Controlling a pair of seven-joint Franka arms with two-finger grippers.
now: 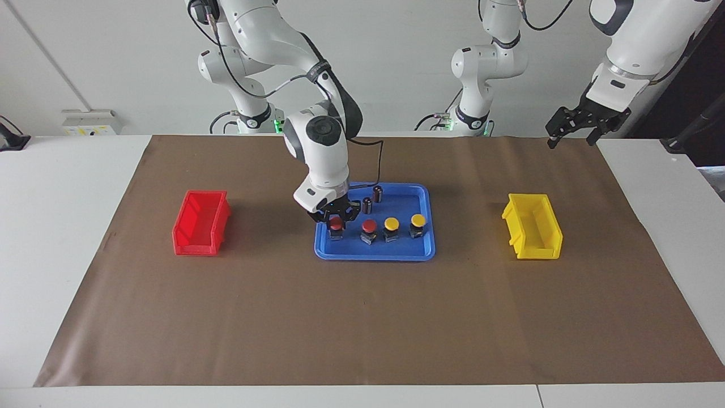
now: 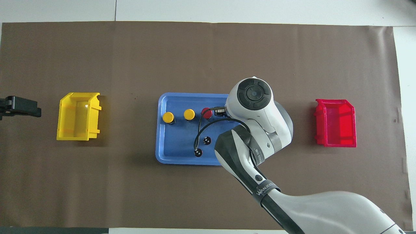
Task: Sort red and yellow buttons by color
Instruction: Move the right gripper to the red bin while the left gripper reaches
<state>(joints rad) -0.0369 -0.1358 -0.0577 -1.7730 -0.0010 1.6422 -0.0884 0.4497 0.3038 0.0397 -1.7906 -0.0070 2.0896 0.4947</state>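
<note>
Four buttons stand in a row in the blue tray: two red buttons and two yellow buttons. My right gripper is down in the tray, closed on the red button at the row's end toward the right arm. In the overhead view, the right arm's wrist hides that button. There I see the other red button and both yellow ones. My left gripper waits open, raised at its own end of the table, also in the overhead view.
Two small dark cylinders stand in the tray, nearer to the robots than the buttons. A red bin sits toward the right arm's end of the brown mat, a yellow bin toward the left arm's end.
</note>
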